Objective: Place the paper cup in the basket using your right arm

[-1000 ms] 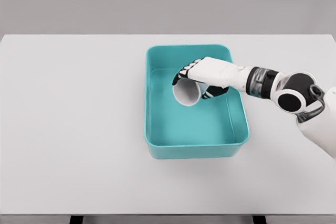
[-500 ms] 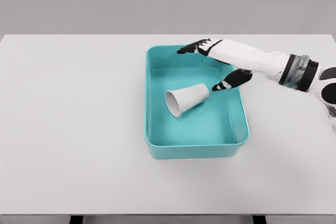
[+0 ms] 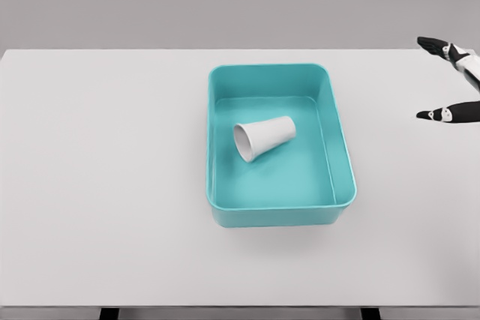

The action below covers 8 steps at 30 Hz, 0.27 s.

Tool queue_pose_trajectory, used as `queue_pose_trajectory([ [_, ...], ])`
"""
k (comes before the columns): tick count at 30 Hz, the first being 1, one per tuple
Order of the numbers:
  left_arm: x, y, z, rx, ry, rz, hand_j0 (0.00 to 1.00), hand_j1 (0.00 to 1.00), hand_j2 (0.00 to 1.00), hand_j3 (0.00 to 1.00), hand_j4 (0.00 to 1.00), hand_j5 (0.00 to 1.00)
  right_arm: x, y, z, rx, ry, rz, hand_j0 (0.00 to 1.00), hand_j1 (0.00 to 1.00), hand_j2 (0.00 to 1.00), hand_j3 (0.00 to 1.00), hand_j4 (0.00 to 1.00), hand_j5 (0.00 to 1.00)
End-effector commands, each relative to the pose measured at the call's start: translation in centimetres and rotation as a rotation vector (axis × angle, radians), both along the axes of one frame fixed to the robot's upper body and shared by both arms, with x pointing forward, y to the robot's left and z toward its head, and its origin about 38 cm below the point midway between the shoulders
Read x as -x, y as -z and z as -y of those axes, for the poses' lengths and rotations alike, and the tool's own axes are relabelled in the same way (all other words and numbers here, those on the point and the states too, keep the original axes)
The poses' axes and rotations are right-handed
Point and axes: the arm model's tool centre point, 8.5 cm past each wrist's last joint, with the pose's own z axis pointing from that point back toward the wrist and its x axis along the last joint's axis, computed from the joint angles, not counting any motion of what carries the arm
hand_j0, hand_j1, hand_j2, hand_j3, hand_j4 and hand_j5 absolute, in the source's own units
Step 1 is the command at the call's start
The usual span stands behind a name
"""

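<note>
A white paper cup (image 3: 263, 138) lies on its side on the floor of the teal basket (image 3: 217, 140), its mouth facing the lower left. My right hand (image 3: 439, 80) shows only at the far right edge, well clear of the basket, its black-tipped fingers (image 3: 433, 44) spread wide and holding nothing. Most of that hand and its arm are cut off by the frame. The left arm is out of view.
The basket stands a little right of centre on a white table (image 3: 105, 185). The table's front edge runs along the bottom of the picture, and a grey wall is behind it.
The right hand let go of the cup, which dropped onto its side in the basket. The hand then pulled back to the right, out past the basket to the frame's edge.
</note>
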Motion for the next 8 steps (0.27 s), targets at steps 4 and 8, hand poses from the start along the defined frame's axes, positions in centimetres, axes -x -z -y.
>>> queue_pose_trajectory([
  [4, -0.01, 0.0, 0.0, 0.0, -0.001, 0.0, 1.0, 1.0, 1.0, 1.0, 1.0, 1.0, -0.11, 0.22, -0.48, -0.029, 0.0, 0.007, 1.0, 1.0, 1.0, 1.0, 1.0, 1.0],
  [8, -0.1, -0.03, 0.05, 0.007, -0.006, 0.005, 1.0, 1.0, 1.0, 1.0, 1.0, 1.0, -0.1, 0.15, -0.6, -0.027, -0.004, 0.011, 1.0, 1.0, 1.0, 1.0, 1.0, 1.0],
])
